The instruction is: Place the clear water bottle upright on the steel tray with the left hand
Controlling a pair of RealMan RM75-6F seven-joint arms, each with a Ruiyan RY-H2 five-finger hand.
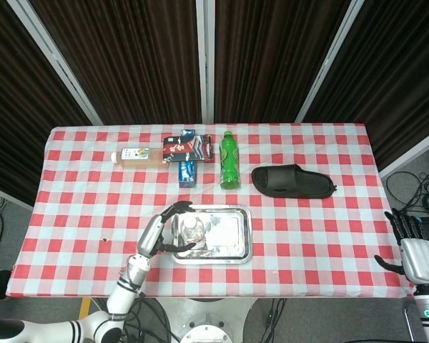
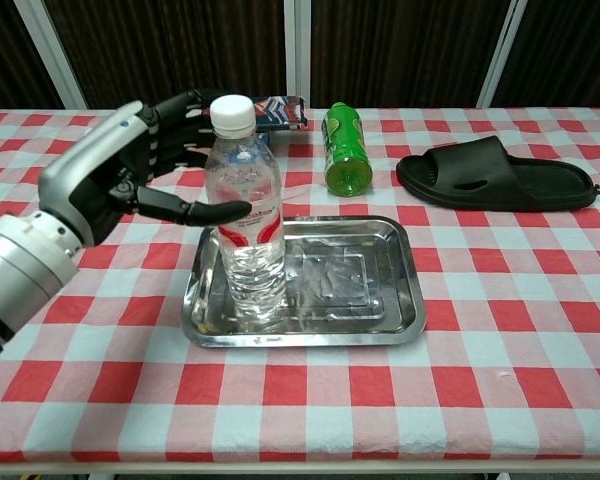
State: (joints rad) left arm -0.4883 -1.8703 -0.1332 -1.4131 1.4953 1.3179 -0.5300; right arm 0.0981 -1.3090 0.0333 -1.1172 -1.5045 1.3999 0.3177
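Observation:
The clear water bottle (image 2: 245, 230) with a white cap and red label stands upright at the left end of the steel tray (image 2: 380, 300). My left hand (image 2: 120, 170) hovers to its left with its fingers spread. The thumb reaches across in front of the label and the other fingers lie behind the cap, loose around the bottle. From the head view, the bottle (image 1: 191, 230) sits in the tray (image 1: 232, 232) with the left hand (image 1: 159, 230) beside it. My right hand (image 1: 415, 256) hangs off the table's right edge, fingers apart and empty.
A green bottle (image 2: 344, 148) lies behind the tray and a black slipper (image 2: 490, 175) lies at the back right. A red-and-blue box (image 1: 188, 150), a small blue box (image 1: 187, 173) and a tea bottle (image 1: 136, 155) lie at the back left.

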